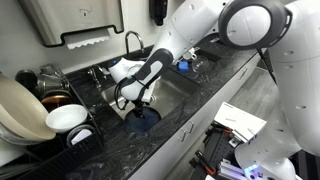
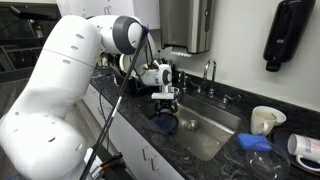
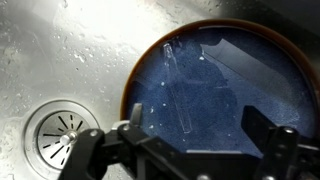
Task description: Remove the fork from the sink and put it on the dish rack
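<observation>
A dark marbled worktop runs below a grey wall dispenser, with the wet steel sink set into it. The tool hangs in the basin, fingers spread, gripping nothing. Directly beneath it lies a blue dish carrying the clear fork, with the drain just beside. The faucet rises behind the tool. The dish rack, with its cream plate and white bowl, stands well apart.

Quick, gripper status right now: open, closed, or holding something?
Gripper: open, nothing between the fingers; it hangs above the blue dish in the sink.
</observation>
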Tool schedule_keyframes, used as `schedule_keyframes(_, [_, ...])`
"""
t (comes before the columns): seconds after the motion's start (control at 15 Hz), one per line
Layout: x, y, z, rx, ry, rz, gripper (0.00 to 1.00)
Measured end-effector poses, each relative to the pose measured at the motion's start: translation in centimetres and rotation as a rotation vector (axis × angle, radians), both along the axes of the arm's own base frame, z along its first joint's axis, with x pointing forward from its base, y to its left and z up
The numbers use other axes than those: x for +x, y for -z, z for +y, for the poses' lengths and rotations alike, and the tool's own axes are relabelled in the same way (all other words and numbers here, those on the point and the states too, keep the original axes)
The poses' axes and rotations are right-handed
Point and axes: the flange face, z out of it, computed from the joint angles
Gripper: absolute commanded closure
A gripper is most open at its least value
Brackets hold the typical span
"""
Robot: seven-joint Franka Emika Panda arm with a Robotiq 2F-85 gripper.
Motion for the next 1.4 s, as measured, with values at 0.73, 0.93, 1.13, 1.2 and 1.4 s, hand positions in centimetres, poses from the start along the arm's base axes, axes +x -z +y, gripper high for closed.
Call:
schedule_keyframes(0.73, [1.6, 2.7, -0.4, -0.021, 0.018, 0.044, 0.00])
schedule_keyframes(0.93, [2.0, 2.5, -0.4, -0.026, 0.022, 0.054, 0.00])
schedule_keyframes(1.13, [2.2, 2.0, -0.3, -0.015, 0.018, 0.081, 0.00])
schedule_keyframes(1.2, [2.2, 1.9, -0.1, -0.001, 0.012, 0.089, 0.00])
schedule_keyframes(1.4, [2.3, 1.6, 0.2, 0.049, 0.001, 0.108, 0.00])
